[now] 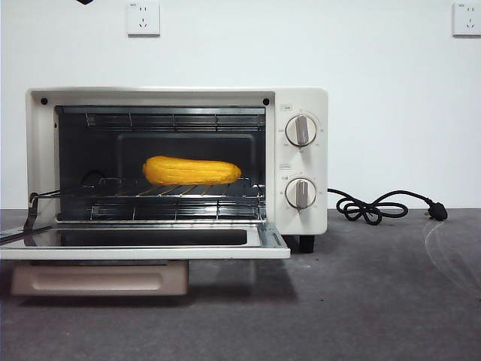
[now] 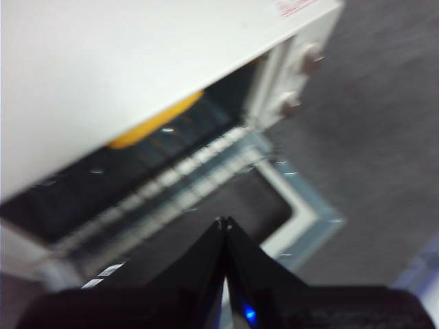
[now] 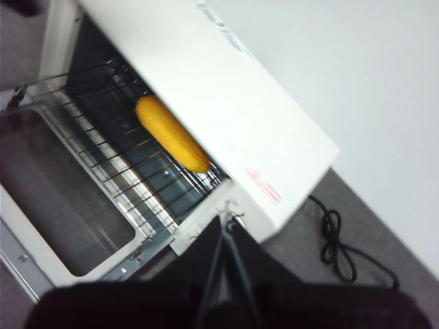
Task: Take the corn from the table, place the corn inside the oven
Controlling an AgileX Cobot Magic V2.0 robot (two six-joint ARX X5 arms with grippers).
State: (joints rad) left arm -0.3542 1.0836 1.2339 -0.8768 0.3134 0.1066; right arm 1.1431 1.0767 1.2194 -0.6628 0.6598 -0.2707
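Note:
The corn (image 1: 192,171) lies lengthwise on the wire rack inside the cream-white oven (image 1: 301,101), roughly centred in the chamber, with nothing holding it. The oven's glass door (image 1: 150,253) hangs fully open, flat toward me. My left gripper (image 2: 224,223) hovers shut and empty above the open door, looking down at the oven top (image 2: 103,68) and the corn (image 2: 154,123). Over the knob side of the oven (image 3: 226,89) my right gripper (image 3: 230,219) is shut and empty too, clear of the corn (image 3: 171,133). In the front view only a black tip (image 1: 84,1) shows at the top edge.
The dark grey table (image 1: 361,301) stretches in front of and to the right of the oven. A black power cord (image 1: 372,208) lies coiled on it beside the oven. The door's beige handle (image 1: 98,278) rests low near the table. Two wall sockets (image 1: 143,19) are behind.

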